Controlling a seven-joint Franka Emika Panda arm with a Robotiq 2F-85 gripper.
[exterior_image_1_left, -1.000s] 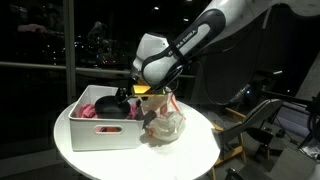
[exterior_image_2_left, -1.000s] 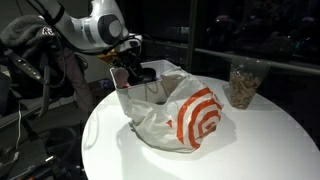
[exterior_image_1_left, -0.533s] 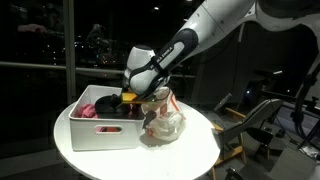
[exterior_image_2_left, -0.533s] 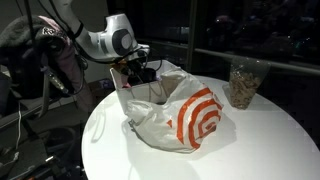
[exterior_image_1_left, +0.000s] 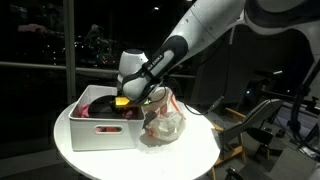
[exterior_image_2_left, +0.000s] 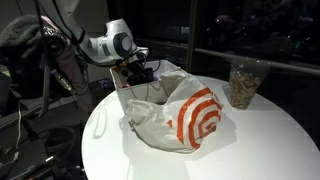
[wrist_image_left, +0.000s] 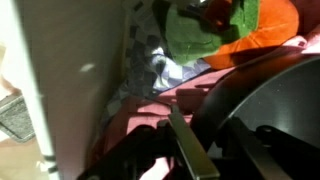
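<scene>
The gripper (exterior_image_1_left: 124, 99) hung low in the bin (exterior_image_1_left: 100, 137), and I could not tell how wide or narrow it was, astride the rim of a black dish lying beside a pink cloth (wrist_image_left: 150, 112). The cloth looked soft, light and limp, best pinched at a raised fold. There were two cloths, one dish, one toy (wrist_image_left: 235, 25), one bin, one bag (exterior_image_2_left: 190, 115) and one jar (exterior_image_2_left: 242, 85) far right

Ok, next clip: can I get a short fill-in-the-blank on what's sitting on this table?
1. The tool reaches down inside the ____ bin.
2. Beside the bin lies a plastic ____ printed with rings.
3. The table under both is ____ in shape.
Missing words: white; bag; round.
</scene>
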